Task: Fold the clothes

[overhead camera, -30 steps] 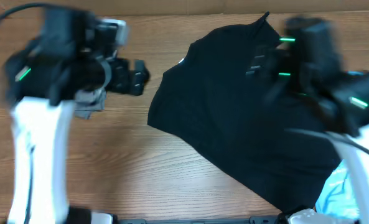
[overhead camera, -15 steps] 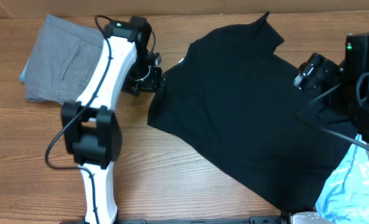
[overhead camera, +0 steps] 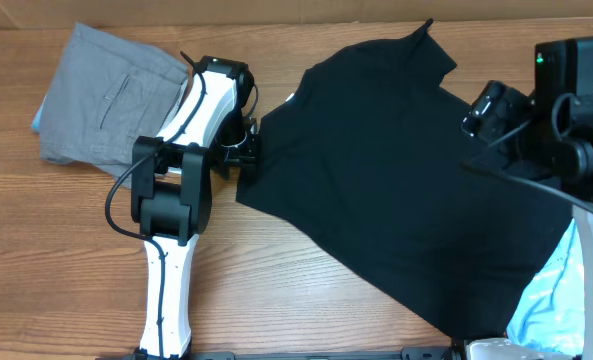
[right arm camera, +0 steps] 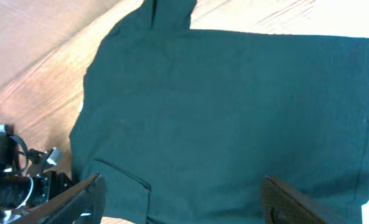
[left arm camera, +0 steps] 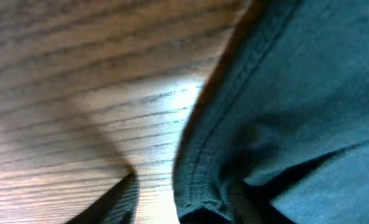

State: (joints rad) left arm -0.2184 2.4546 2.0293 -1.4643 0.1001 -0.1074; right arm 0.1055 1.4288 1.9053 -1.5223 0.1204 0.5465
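The black T-shirt (overhead camera: 396,180) lies spread and skewed across the table's right half, its small white neck label (overhead camera: 291,97) at the upper left edge. My left gripper (overhead camera: 248,150) is down at the shirt's left edge. In the left wrist view the stitched hem (left arm camera: 200,168) bunches between the jaws of the left gripper (left arm camera: 181,200); one finger (left arm camera: 119,199) still stands off it with bare wood between. My right gripper (overhead camera: 486,110) hovers open above the shirt's right part, and its fingers (right arm camera: 88,199) frame flat black cloth (right arm camera: 234,112).
Folded grey trousers (overhead camera: 106,95) lie at the back left. A light-blue printed shirt (overhead camera: 551,300) sits at the front right corner, partly under the right arm. Bare wooden table (overhead camera: 276,290) shows in front. The left arm's white links (overhead camera: 171,260) cross the front left.
My left arm came down onto the shirt's left edge, and its jaws narrowed around the hem. The right arm shifted slightly over the shirt's right side.
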